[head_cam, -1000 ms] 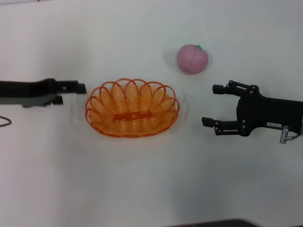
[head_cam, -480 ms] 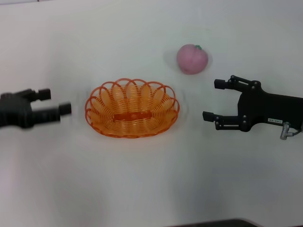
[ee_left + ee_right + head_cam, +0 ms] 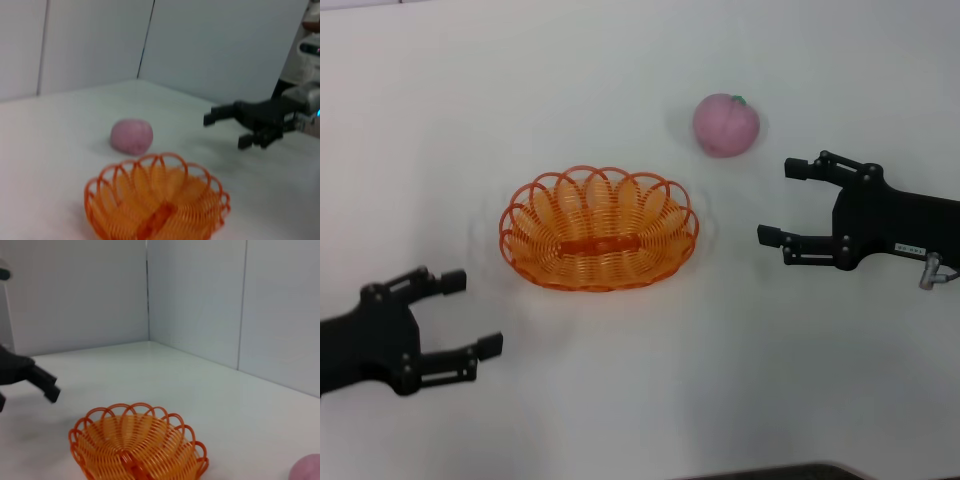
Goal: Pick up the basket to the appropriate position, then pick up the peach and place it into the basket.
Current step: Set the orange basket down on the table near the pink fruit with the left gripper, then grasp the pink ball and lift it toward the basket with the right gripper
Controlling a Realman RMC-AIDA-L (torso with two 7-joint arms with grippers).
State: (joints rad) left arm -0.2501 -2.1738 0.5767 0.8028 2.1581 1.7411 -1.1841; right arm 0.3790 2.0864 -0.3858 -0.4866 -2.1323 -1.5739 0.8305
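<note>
Basket (image 3: 599, 228) sits mid-tabletop (image 3: 620, 400), peach (image 3: 726, 124) beyond it toward the right. Left gripper (image 3: 470, 315) near-left of basket, fingers wide, empty. Right gripper (image 3: 782, 202) beside peach, fingers wide, empty.

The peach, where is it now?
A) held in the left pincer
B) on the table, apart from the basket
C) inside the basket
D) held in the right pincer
B: the peach lies on the table, clear of the basket and of both open pincers.

A bare lab-style test booth: plain white table (image 3: 620, 400), grey panel walls (image 3: 200, 300) with seams.
</note>
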